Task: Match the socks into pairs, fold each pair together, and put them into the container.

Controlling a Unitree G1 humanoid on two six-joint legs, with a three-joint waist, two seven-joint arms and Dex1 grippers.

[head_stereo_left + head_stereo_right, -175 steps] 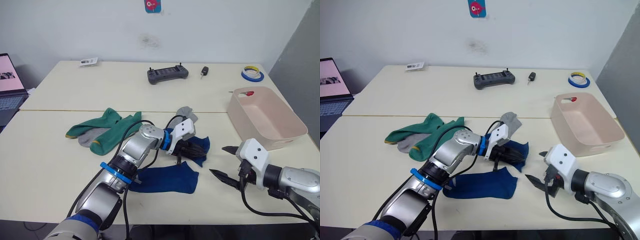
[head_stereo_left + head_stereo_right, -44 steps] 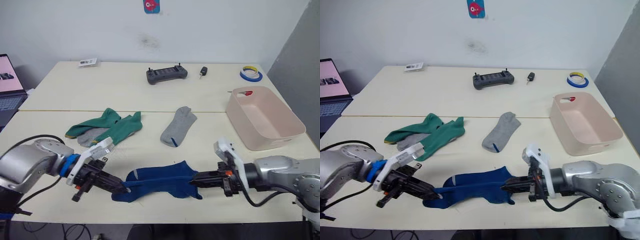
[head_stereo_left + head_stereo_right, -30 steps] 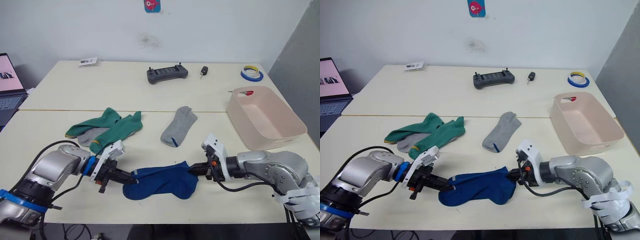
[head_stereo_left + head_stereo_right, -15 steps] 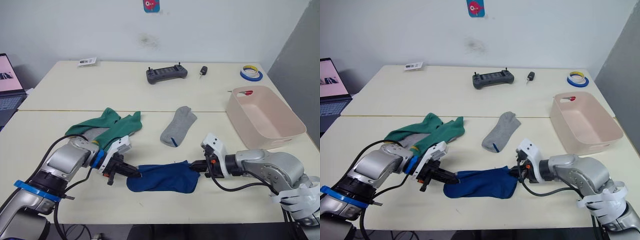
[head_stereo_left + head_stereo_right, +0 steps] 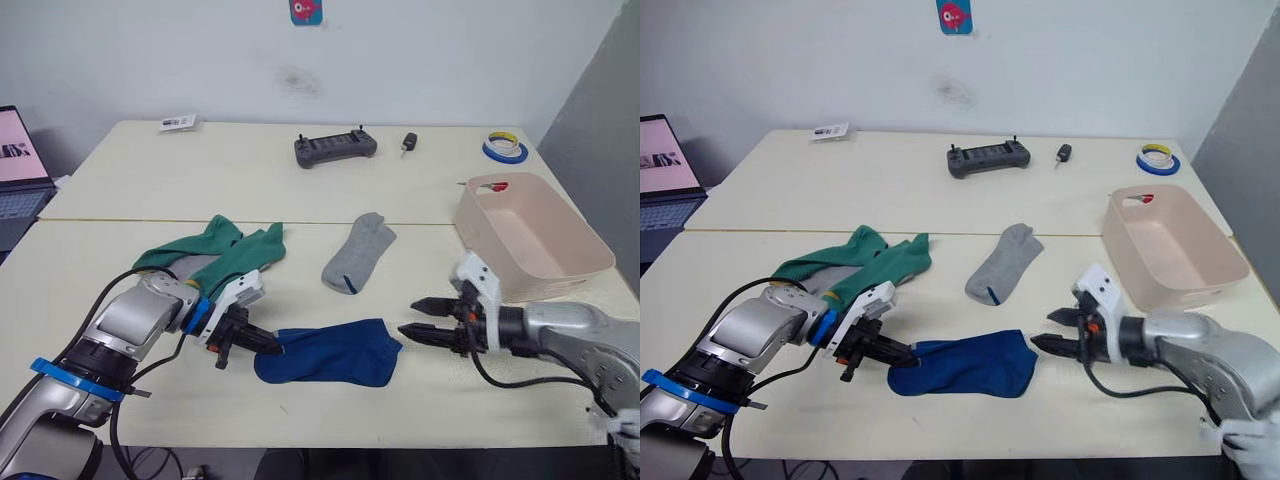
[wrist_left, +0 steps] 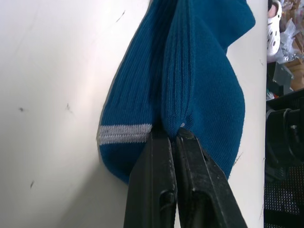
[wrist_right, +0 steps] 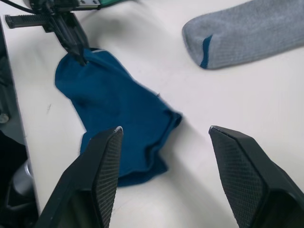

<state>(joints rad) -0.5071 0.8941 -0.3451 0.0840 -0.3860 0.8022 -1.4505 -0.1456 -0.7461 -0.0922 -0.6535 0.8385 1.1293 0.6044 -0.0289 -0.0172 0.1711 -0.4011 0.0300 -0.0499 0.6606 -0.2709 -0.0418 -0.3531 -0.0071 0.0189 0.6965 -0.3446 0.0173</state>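
Two dark blue socks lie flat, one on the other, on the near table. My left gripper is shut on their toe end. My right gripper hovers open just right of the pair's other end, touching nothing; in its wrist view the blue pair lies between its spread fingers. A grey sock with a blue stripe lies flat behind the blue pair. The green socks lie in a heap at the left. The pale pink container stands at the right, beyond my right gripper.
On the far table are a black controller, a key fob, a tape roll and a small card. A laptop stands at the left edge. A small red thing lies behind the container.
My right gripper has let go of the blue socks, opened, and drawn back to the right. The left gripper stays shut on the pair, which now lies flat on the table.
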